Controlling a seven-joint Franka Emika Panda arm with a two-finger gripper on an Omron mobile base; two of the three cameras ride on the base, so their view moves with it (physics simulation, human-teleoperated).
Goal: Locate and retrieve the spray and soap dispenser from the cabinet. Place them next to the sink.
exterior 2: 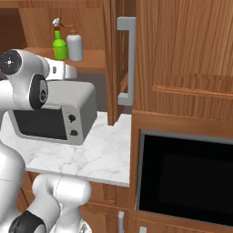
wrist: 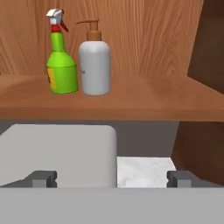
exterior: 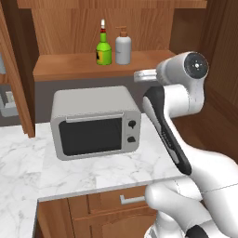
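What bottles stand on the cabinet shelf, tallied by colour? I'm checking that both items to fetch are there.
Green spray: 1
Pale grey-white soap dispenser: 1
Total: 2, side by side on the cabinet shelf, above the microwave.

The green spray (wrist: 61, 65) stands upright on the open cabinet (wrist: 131, 98) shelf. The pale, orange-pumped soap dispenser (wrist: 94, 63) stands just right of it, nearly touching.

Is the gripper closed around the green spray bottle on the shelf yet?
No. In the hand view the gripper is open and short of the shelf, while the spray stands untouched beside the soap dispenser.
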